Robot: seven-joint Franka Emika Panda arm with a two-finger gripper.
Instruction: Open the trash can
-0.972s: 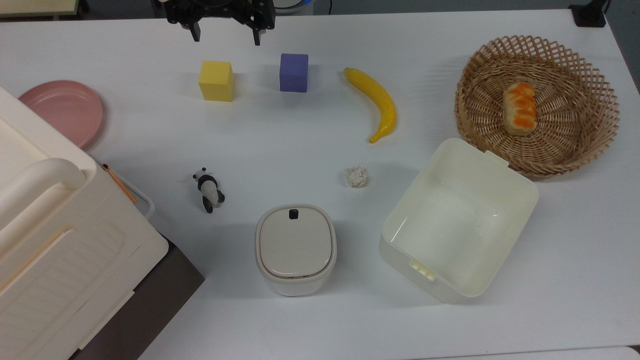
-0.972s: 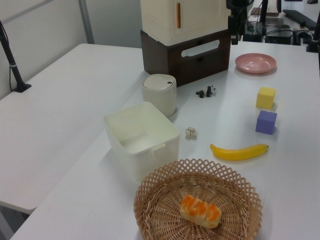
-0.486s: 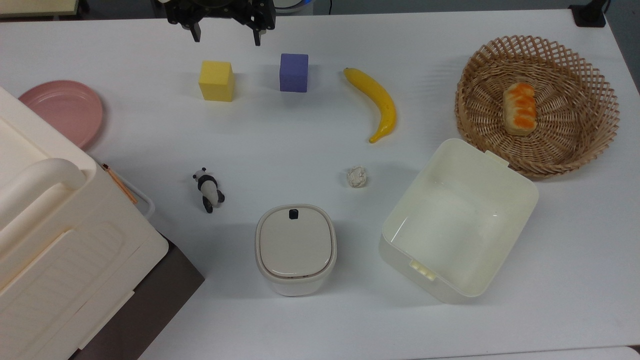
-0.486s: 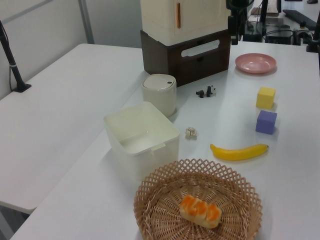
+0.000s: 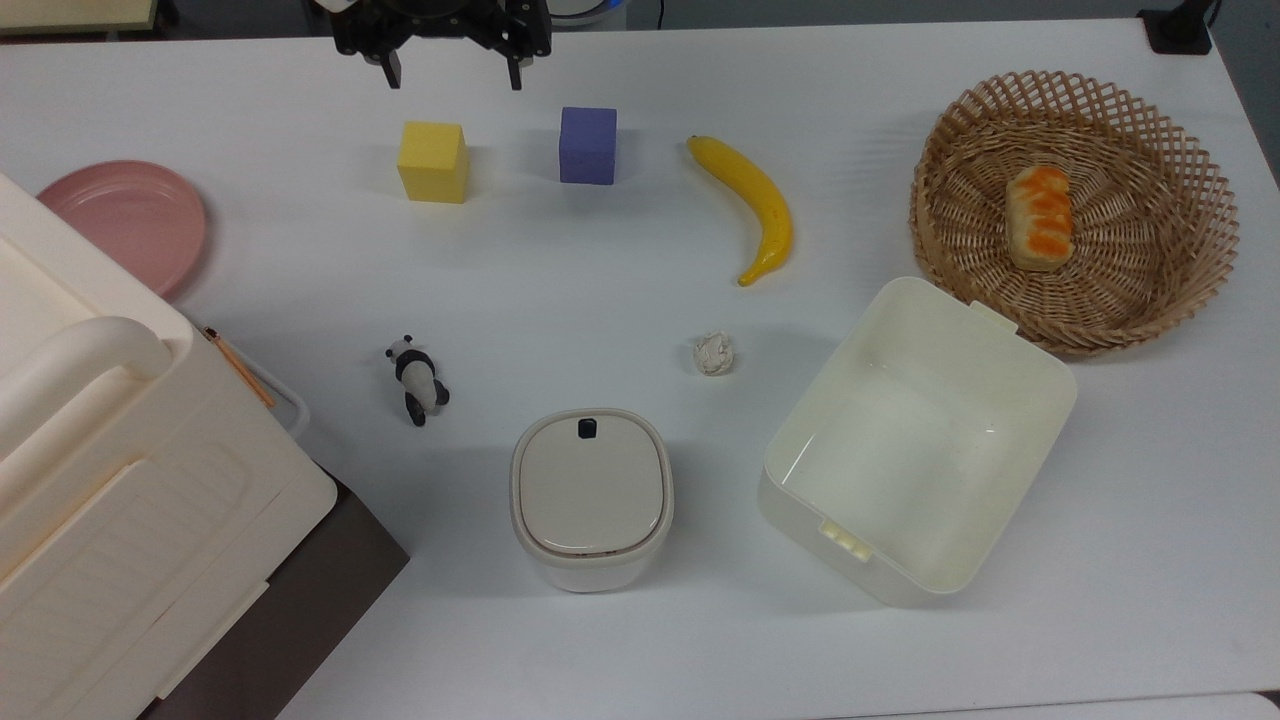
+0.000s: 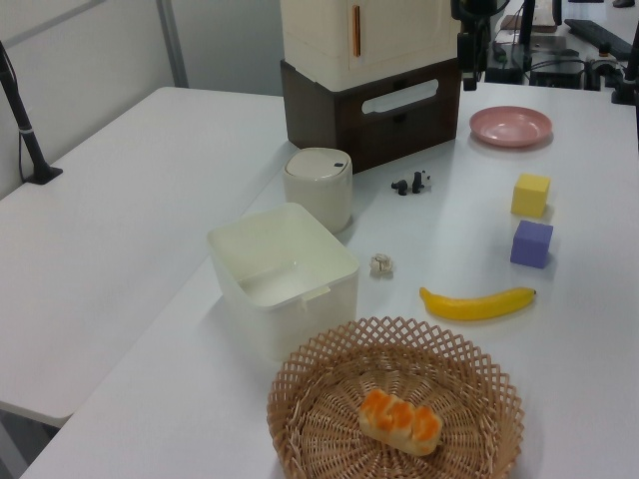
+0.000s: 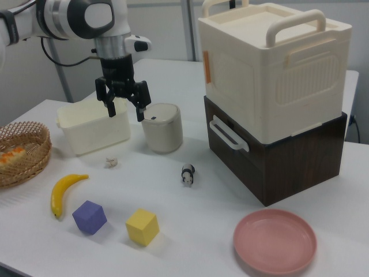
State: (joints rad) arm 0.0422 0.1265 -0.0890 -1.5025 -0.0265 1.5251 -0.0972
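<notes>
The trash can (image 5: 592, 498) is a small cream rounded-square bin with a beige-grey lid lying flat and a dark button (image 5: 587, 428) near its far edge. It also stands in the left view (image 6: 319, 187) and the right view (image 7: 162, 127). My gripper (image 5: 452, 78) hangs open at the top view's upper edge, above the table behind the yellow and purple cubes, far from the trash can. In the right view the gripper (image 7: 124, 108) has its fingers spread with nothing between them.
A lidless cream tub (image 5: 915, 441) sits right of the trash can in the top view. A paper ball (image 5: 714, 353), panda figure (image 5: 417, 379), banana (image 5: 755, 203), yellow cube (image 5: 433, 161), purple cube (image 5: 588, 144), pink plate (image 5: 128, 219), wicker basket (image 5: 1150, 150) and big cream box (image 5: 110, 500) surround it.
The gripper has not moved. Nothing else has moved either.
</notes>
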